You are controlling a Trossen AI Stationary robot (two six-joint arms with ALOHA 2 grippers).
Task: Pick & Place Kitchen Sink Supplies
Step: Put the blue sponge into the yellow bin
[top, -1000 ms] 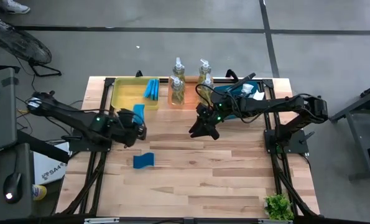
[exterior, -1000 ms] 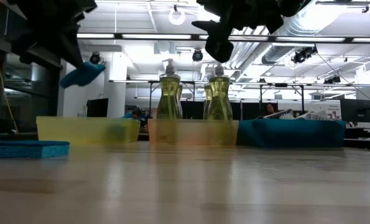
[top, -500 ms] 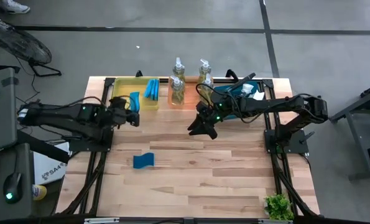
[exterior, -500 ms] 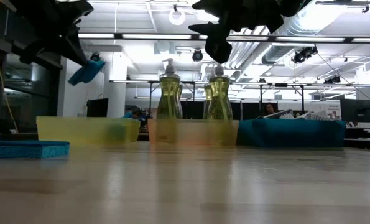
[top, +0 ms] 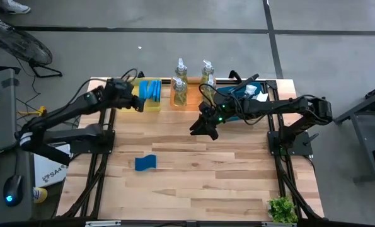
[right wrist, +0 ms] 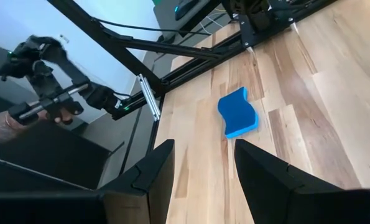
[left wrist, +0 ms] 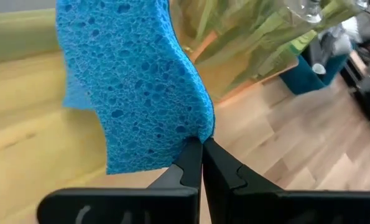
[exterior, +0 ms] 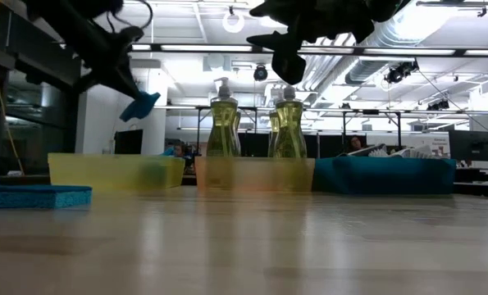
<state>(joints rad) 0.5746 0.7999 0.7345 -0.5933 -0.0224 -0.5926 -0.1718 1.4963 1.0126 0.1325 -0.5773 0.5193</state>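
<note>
- High view: the left gripper (top: 135, 101) is held over the yellow tray (top: 125, 96), clamped on a blue sponge (top: 138, 102); this placement suggests a drop beside the blue sponges already in the tray (top: 153, 89). Another sponge on the table (top: 145, 162) lies well apart, not yet collected. The soap bottles (top: 180, 90) stand in the orange tray (top: 190, 101), and the blue tray (top: 249, 96) sits under the right arm. The right gripper (top: 201, 128) is hung above bare table near the orange tray, apparently waiting.
- Low view: the carried sponge (exterior: 140, 106) is seen hanging above the yellow tray (exterior: 112, 171), clear of its wall, so that it can be lowered in. The table sponge (exterior: 32, 196) lies flat at the left of the view.
- Left wrist view: the fingers (left wrist: 188, 165) are seen pressed together on the lower edge of the sponge (left wrist: 135, 93), pinching it thin, with the yellow tray floor (left wrist: 29, 137) behind.
- Right wrist view: the fingers (right wrist: 148, 177) are seen parted with nothing between them, directed toward the loose sponge (right wrist: 238, 112), likely the next pick.
</note>
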